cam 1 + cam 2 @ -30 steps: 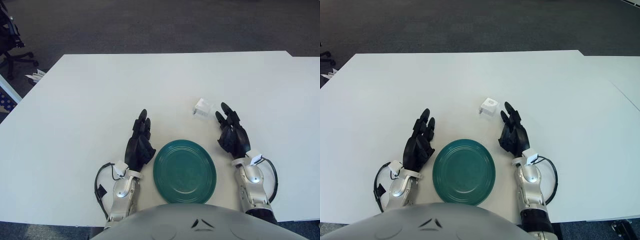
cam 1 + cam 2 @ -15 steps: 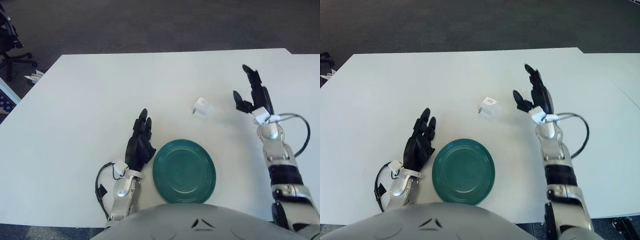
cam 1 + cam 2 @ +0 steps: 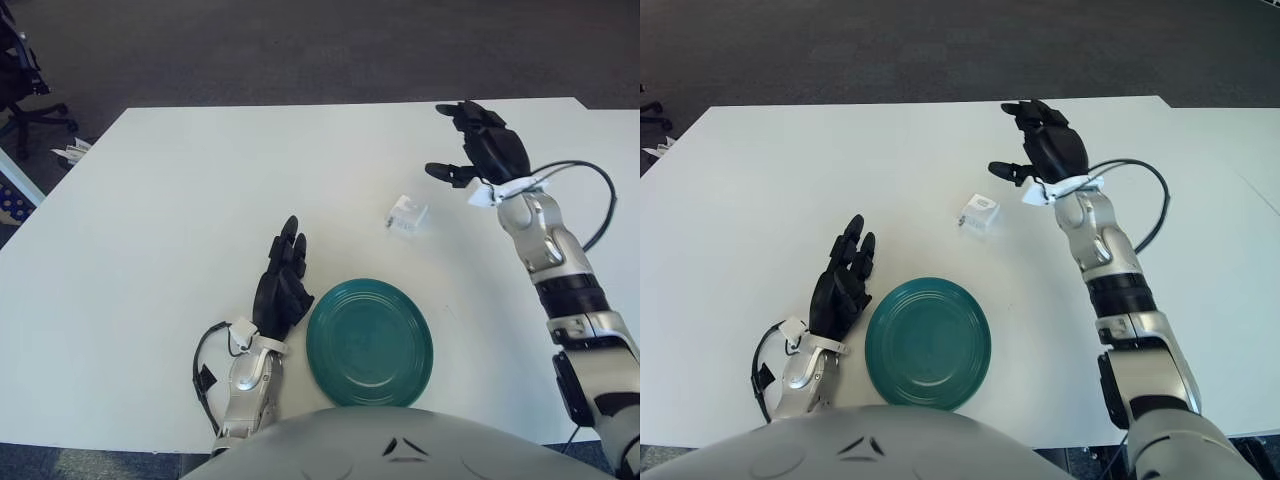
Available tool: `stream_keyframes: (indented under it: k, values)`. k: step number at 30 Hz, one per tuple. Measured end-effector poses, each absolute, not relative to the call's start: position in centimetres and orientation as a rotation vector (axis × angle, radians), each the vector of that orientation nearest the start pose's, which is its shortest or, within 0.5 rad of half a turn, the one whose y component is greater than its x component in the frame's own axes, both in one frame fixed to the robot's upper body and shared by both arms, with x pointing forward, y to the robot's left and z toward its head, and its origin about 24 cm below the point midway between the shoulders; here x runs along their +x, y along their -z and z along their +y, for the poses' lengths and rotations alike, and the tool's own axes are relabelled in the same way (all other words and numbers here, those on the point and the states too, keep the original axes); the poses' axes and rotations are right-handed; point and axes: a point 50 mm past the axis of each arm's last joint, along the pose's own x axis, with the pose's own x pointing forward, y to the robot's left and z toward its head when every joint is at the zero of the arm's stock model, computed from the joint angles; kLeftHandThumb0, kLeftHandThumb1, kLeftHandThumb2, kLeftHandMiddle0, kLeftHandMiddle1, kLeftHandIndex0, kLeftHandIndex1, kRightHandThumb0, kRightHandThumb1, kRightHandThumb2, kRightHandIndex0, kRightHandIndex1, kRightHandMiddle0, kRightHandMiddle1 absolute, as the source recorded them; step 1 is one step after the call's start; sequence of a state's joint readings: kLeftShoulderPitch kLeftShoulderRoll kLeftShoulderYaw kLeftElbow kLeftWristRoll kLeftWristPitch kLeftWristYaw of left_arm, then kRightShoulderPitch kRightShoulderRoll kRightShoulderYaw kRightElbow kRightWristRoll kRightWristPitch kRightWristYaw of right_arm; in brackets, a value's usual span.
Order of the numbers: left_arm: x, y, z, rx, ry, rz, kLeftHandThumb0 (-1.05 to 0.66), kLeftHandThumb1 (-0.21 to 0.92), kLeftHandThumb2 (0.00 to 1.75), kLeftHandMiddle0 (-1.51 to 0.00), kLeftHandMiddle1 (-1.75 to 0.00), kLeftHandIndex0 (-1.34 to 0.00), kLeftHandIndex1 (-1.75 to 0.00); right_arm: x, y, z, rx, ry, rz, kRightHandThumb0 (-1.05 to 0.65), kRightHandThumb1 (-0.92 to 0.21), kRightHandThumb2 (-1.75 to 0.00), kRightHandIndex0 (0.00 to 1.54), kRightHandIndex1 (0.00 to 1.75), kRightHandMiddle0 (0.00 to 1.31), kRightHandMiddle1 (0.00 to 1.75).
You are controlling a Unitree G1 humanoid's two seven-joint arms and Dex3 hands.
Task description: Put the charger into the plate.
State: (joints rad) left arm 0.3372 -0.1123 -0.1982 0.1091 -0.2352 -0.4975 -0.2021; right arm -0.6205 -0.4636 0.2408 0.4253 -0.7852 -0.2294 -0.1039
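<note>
— What does the charger (image 3: 406, 215) look like?
— A small white block, sitting slightly askew on the white surface (image 3: 180, 200); finer detail is too small to make out.
— And the plate (image 3: 369, 342)?
— Round, dark green, with faint concentric rings, lying flat and holding nothing, close to the near edge.
— How do the two sit relative to each other?
— Apart. The charger lies beyond the plate's far rim, a little to the right of its centre.

Bare table (image 3: 200, 180) around charger (image 3: 406, 215)
</note>
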Motion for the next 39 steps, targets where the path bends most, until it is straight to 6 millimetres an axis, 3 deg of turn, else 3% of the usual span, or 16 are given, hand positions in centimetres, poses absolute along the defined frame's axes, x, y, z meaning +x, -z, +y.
stream_keyframes:
  k: [8,22,39]
  values:
    - [17.5,-0.3,10.2,-0.374,0.151,-0.107,-1.01,0.92,1.05,-0.02,0.0,0.0,-0.24,36.7,-13.5,-14.3,-1.327,-0.189,-0.422,-1.03,-0.92,-0.61,0.23,0.01,0.0,0.75]
    - [17.6,-0.3,10.1,-0.388,0.186,-0.115,-1.0,0.92,1.1,-0.04,-0.01,0.0,-0.27,36.0,-12.5,-11.7,-1.315,-0.257,-0.453,-0.99,-0.92,-0.63,0.18,0.0,0.0,0.65]
    - [17.6,-0.3,10.0,-0.372,0.172,-0.109,-1.0,0.92,1.13,-0.04,0.0,0.0,-0.29,35.2,-9.9,-11.7,-1.33,-0.296,-0.384,-0.97,-0.92,-0.68,0.17,0.0,0.0,0.61]
